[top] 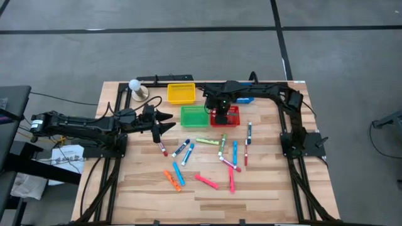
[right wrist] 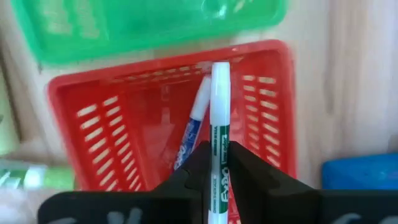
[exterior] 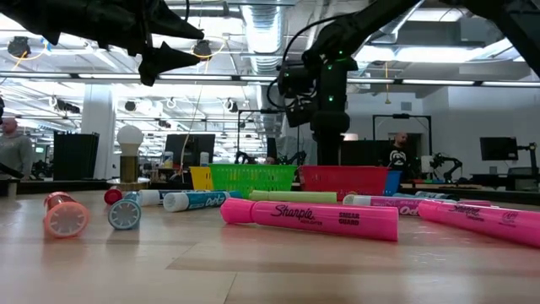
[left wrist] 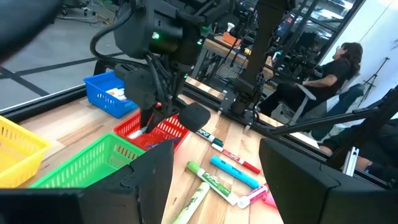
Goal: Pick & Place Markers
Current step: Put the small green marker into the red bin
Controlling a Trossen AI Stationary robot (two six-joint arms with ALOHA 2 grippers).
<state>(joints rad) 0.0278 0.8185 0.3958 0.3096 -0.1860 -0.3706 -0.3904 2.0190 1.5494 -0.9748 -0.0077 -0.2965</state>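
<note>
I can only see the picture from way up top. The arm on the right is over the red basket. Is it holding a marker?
Observer: Yes. Its wrist view shows the right gripper shut on a white marker with a green label, held over the red basket.
Operator: Is the basket empty?
Observer: No. One white marker with blue writing lies inside it already.
Operator: What about the other arm?
Observer: The left gripper is open and empty, and the low view shows it hanging high above the table.
</note>
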